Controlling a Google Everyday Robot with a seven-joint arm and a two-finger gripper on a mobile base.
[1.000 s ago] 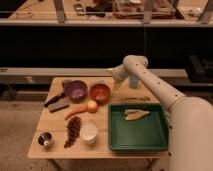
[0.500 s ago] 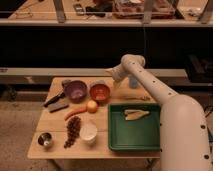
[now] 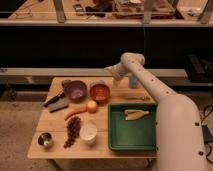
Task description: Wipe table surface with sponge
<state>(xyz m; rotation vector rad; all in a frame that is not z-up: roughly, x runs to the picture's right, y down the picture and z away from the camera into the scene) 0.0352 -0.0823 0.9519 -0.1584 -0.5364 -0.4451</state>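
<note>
Claw [image 3: 112, 73] spread wide and empty, hovers over the table surface [image 3: 53, 125] behind the orange bowl [image 3: 100, 92].

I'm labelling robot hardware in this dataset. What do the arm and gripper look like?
The arm is smooth and off-white: thick rounded tubular segments with a bulbous joint. The gripper, above the table behind the orange bowl, looks pale too. Small dark dots show along the arm.
</note>
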